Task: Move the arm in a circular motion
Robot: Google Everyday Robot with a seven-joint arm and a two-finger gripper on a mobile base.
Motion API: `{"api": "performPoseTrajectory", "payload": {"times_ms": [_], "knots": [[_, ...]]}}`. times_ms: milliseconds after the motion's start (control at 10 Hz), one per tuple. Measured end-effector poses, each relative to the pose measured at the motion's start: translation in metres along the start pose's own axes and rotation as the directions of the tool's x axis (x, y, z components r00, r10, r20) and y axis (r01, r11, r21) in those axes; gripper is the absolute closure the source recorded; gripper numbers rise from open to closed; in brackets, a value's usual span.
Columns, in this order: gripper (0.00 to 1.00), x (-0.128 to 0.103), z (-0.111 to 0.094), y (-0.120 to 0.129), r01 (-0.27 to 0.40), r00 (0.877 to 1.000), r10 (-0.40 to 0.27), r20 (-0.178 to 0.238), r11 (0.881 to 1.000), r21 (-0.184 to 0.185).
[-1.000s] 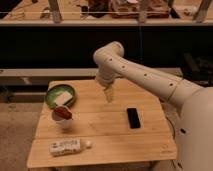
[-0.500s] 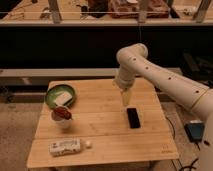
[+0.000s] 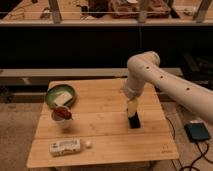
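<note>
1. A large glossy white jointed robot arm (image 3: 165, 82), thick tubular segments dotted with small dark marks, reaches in from the right; its rounded elbow stands above the right half of a pale slatted wooden table (image 3: 105, 131).
2. The small pale yellowish gripper (image 3: 132, 107) points down, its fingers spread and holding nothing; it hangs well above a flat black rectangular slab (image 3: 134, 122) lying on the boards.
3. Well apart on the left: a round green bowl (image 3: 51, 92) with a white piece inside; beside it a small red-and-white cup (image 3: 62, 115); near the front edge a white plastic bottle (image 3: 65, 146) on its side.
4. A black box (image 3: 198, 132) with a cable sits on the floor at right.
</note>
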Motion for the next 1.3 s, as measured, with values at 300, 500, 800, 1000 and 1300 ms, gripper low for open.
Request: {"api": "performPoseTrajectory", "payload": {"times_ms": [300, 500, 800, 1000, 1300], "knots": [[0.20, -0.013, -0.001, 0.032, 0.010, 1.000, -0.010, 0.011, 1.000, 0.007], [0.20, -0.037, 0.003, 0.024, 0.083, 0.997, -0.083, -0.009, 0.996, 0.023], [0.20, -0.087, 0.014, -0.007, 0.201, 0.979, -0.200, -0.036, 0.979, 0.043], [0.20, -0.110, 0.018, -0.021, 0.248, 0.968, -0.246, -0.048, 0.967, 0.051], [0.20, -0.101, 0.020, -0.050, 0.295, 0.954, -0.291, -0.070, 0.954, 0.050]]}}
